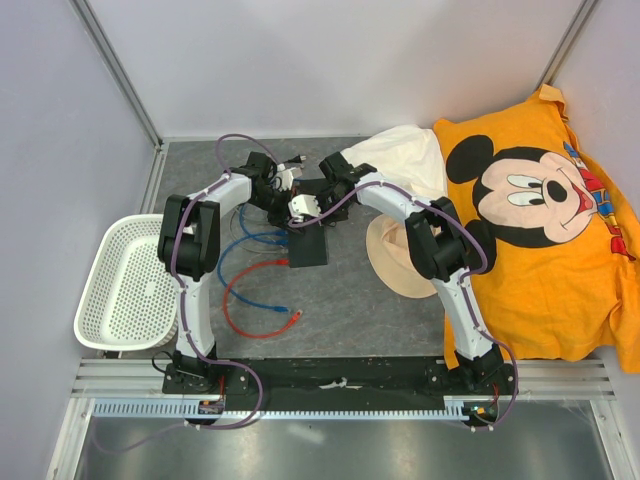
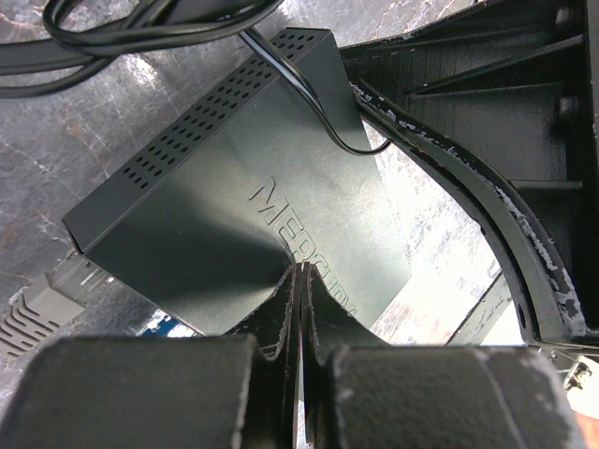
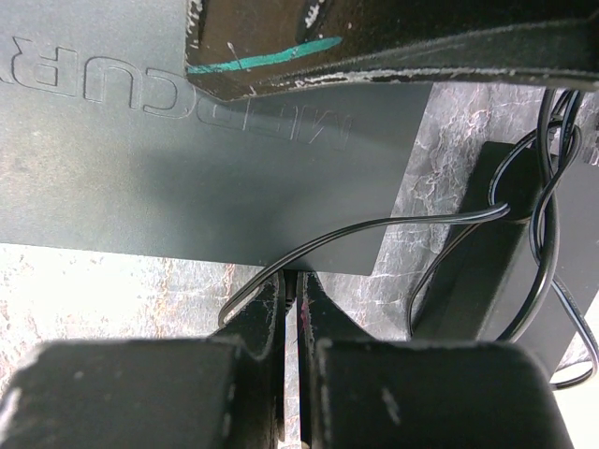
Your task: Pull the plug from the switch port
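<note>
Switch box [image 1: 308, 248], flat, matte black, rectangular, lies mid-table on the grey tabletop [image 1: 400, 310]; port is hidden, a grey plug shows at the box edge. Thin black cord [image 3: 393, 224] meets the box edge at the right gripper [image 3: 295, 281], fingers together; a hold on anything cannot be confirmed. Left gripper [image 2: 298, 281], fingers together, bears on the box top. Judged step: bracing the box, locating the plug. Next move requires a firm pinch on the plug and a straight pull off the edge.

Vented black switch box [image 2: 234, 187], thin cord [image 2: 301, 86] across its corner, grey plug [image 2: 51, 295] at left, hand [image 2: 298, 273] pinched together.
</note>
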Controlling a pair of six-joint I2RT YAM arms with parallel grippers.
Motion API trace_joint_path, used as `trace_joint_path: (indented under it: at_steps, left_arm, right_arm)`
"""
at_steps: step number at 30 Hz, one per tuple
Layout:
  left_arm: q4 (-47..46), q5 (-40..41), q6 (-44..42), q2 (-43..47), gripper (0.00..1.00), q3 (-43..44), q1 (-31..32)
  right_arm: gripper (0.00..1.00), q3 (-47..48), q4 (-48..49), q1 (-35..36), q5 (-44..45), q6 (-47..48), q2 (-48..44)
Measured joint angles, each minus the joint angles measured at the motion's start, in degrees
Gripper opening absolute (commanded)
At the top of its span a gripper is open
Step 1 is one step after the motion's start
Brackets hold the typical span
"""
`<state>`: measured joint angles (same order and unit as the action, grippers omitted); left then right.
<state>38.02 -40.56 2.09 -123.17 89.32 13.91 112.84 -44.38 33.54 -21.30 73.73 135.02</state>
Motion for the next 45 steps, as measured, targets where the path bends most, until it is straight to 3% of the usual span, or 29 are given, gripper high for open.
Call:
trace_joint_path:
  at_steps: [27, 34, 45]
  left_arm:
    - [0.13, 2.86, 0.00, -0.04, 0.01, 1.36, 1.49]
    - [0.04, 3.10, 0.00, -0.26, 0.01, 1.73, 2.97]
    - [1.14, 2.84, 0.02, -2.71, 0.02, 5.33, 3.80]
  right_arm:
    - [0.00, -3.43, 2.78, 0.00, 4.48, -4.02, -1.95]
    - [0.00, -28.94, 27.43, 0.00, 9.51, -6.32, -14.34]
    - [0.00, -43.12, 50.29, 0.87, 16.70, -6.03, -17.62]
